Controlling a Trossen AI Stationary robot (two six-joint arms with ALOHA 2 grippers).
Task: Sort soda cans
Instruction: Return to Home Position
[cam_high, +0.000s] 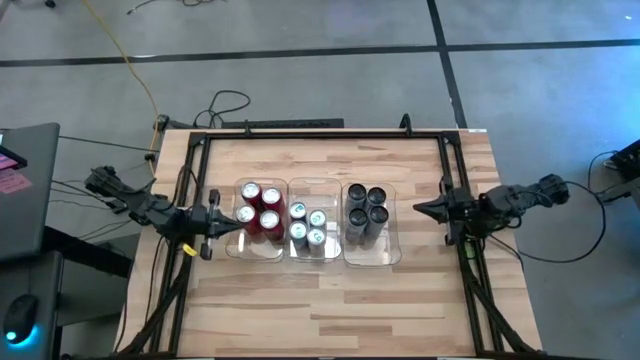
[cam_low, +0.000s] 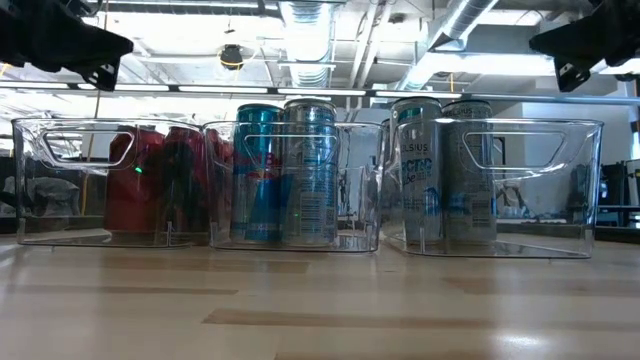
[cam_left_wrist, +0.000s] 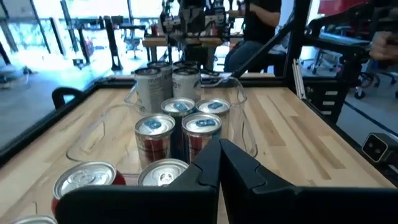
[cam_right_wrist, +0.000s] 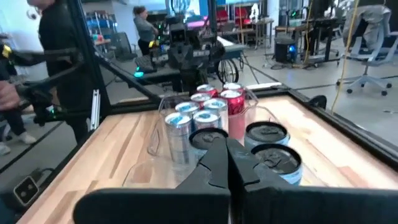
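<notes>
Soda cans (cam_high: 298, 232) are twelve in total and they stand upright in three clear bins, which make one row across the middle of the table (cam_high: 330, 300), side by side. The left bin (cam_high: 258, 250) holds four red cans (cam_high: 268, 219), the middle bin (cam_high: 315, 185) holds four silver-white cans (cam_high: 317, 217) with blue marks, and the right bin (cam_high: 372, 258) holds four dark grey cans (cam_high: 358, 215). The cans in the right bin have black tops, the others silver tops, and in each bin they stand two by two. In the low view the letters "LSIUS" can be read on one can in the right bin; the other writing on the cans is too small to read. The left gripper (cam_high: 225, 222) is at the left edge of the table, just beside the left bin, and points toward it. Its fingers (cam_left_wrist: 208, 165) are pressed together with nothing between them. The right gripper (cam_high: 420, 208) is near the right edge of the table, a little apart from the right bin, and its fingers (cam_right_wrist: 214, 155) are also together and hold nothing. In the low view both grippers hang higher than the rims of the bins and do not touch any can.
</notes>
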